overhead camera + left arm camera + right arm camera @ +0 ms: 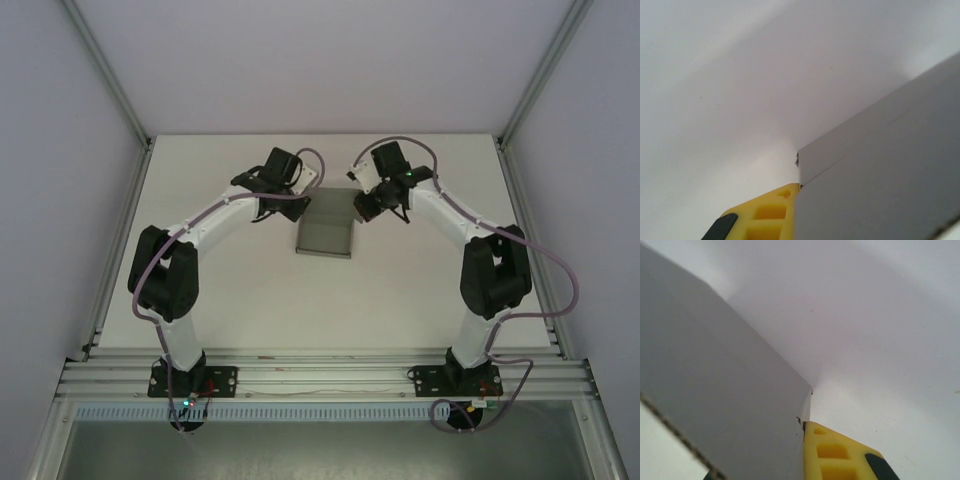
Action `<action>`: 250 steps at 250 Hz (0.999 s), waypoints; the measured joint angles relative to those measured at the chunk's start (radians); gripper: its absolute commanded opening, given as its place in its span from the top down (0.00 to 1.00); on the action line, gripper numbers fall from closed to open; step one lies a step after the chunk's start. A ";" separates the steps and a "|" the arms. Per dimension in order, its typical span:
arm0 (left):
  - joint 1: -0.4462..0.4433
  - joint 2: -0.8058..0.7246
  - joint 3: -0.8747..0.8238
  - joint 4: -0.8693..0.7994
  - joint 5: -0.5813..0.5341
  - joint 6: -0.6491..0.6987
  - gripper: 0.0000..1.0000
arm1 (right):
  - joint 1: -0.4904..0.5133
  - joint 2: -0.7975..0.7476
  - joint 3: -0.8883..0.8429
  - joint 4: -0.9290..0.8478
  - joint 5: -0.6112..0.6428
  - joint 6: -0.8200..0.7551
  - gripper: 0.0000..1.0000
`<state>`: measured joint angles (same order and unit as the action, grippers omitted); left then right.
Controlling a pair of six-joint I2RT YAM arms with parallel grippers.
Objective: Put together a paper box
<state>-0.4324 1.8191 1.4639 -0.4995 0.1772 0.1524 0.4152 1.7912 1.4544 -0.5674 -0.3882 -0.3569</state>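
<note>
Paper box (325, 236) sits mid-table (230, 290) btwn the two arms, grey, its far edge up by the wrists. Left gripper (287, 203) is pinched onto the box's far-left corner — right gripper (367, 207) likewise on the far-right corner. Wrist cams: a yellow finger (771, 212) lies flat against the cardboard each side.
</note>
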 measured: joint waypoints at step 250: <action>-0.023 0.038 -0.113 0.290 -0.081 -0.650 1.00 | 0.120 0.015 -0.113 0.287 0.300 0.708 1.00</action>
<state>-0.4557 1.8568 1.3506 -0.2100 0.0963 -0.4980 0.5354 1.8065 1.3415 -0.2802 -0.0883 0.3515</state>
